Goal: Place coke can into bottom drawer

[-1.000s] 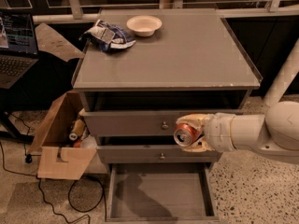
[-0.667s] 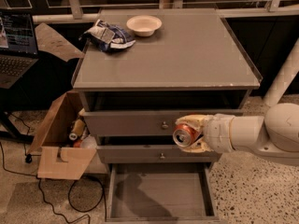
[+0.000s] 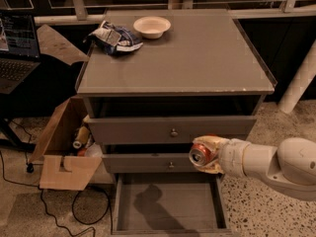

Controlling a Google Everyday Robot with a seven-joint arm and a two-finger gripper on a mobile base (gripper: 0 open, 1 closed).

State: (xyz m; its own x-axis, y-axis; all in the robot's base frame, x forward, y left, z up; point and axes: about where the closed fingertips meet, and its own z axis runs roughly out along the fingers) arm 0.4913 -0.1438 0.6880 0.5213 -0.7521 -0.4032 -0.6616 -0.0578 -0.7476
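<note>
My gripper [image 3: 205,154] reaches in from the right on a white arm and is shut on the coke can [image 3: 200,154], a red can held on its side with its silver top facing left. It hangs in front of the middle drawer, above the right part of the bottom drawer [image 3: 170,206]. That drawer is pulled open at the foot of the grey cabinet, and its flat grey floor shows only a shadow.
Two shut drawers with round knobs [image 3: 174,132] sit above. On the cabinet top [image 3: 197,58] lie a blue-and-white chip bag [image 3: 114,36] and a white bowl [image 3: 152,26]. An open cardboard box [image 3: 66,149] stands on the floor at left, with cables and a laptop [image 3: 15,48] nearby.
The gripper with the can has moved lower in front of the middle drawer. Nothing else has moved.
</note>
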